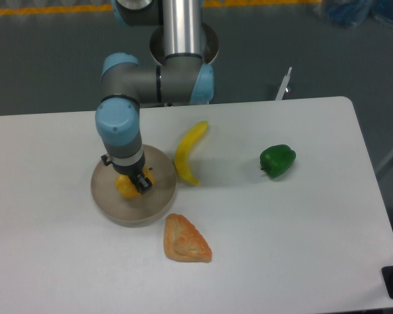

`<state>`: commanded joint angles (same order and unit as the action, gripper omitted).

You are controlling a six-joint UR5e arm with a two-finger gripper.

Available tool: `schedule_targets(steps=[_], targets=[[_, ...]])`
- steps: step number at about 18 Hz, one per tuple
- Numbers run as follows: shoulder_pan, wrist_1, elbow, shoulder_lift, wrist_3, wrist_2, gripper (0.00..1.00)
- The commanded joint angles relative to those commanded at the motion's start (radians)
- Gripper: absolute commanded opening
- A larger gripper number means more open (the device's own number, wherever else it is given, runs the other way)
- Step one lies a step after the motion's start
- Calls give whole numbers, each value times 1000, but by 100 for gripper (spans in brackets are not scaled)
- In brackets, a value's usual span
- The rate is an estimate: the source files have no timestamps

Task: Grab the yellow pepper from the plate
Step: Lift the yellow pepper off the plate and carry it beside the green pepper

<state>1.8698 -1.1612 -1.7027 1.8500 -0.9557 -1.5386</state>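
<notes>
My black two-finger gripper (136,181) has its fingers clamped on the small lobed yellow-orange pepper (126,186) over the round beige-grey plate (157,199) on the white desk (281,235).

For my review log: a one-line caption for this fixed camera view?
Gripper down on the small yellow pepper in the round beige plate, curved yellow banana alongside.

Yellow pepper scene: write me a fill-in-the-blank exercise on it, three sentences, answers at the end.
1. The yellow pepper sits on the ____, under the gripper.
2. The long fruit right beside the plate is a ____.
3. The pepper alone at the table's right is ____ in colour.

Missing words: plate; banana; green
</notes>
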Motion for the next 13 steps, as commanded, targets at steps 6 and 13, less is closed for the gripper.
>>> schedule_targets(steps=[6,13], targets=[[116,-35,51,-37,-3,-2,26],[293,-179,139,-60,-210,-5,26]])
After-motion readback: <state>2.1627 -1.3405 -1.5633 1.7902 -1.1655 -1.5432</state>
